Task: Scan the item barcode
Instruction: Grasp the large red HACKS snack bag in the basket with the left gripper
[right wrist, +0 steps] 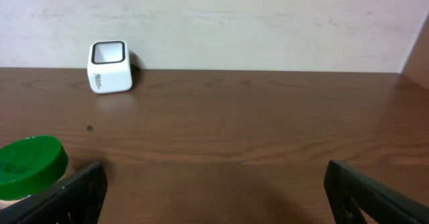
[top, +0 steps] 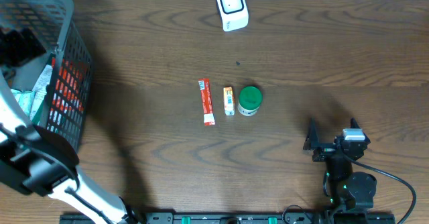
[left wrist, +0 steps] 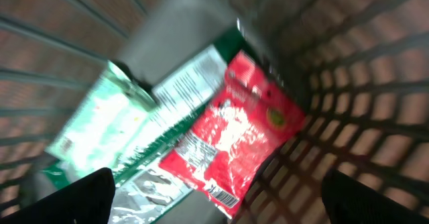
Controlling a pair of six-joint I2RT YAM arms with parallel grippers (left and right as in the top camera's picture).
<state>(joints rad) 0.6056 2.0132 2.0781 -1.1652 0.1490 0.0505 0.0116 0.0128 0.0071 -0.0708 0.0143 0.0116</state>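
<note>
Table from above: scanner (top: 232, 7) at far edge. Red stick pack (top: 206, 102), small box (top: 228, 100) and green-lidded jar (top: 249, 100) lie in a row mid-table, likely awaiting scan. Basket (top: 79, 63) far left.

Left wrist: left claw (left wrist: 221, 194) spread, empty, over red pouch (left wrist: 234, 133) inside basket.

Right wrist: right claw (right wrist: 218, 194) spread, empty, jar low at left.

Jar looks rigid and light; pinch across its sides. Stick pack looks thin and slippery; take by long edges.

Left arm (top: 37, 160) reaching forward, left gripper (left wrist: 216, 207) spread wide; right arm (top: 348, 184) folded low, right gripper (right wrist: 214, 197) spread wide, empty
</note>
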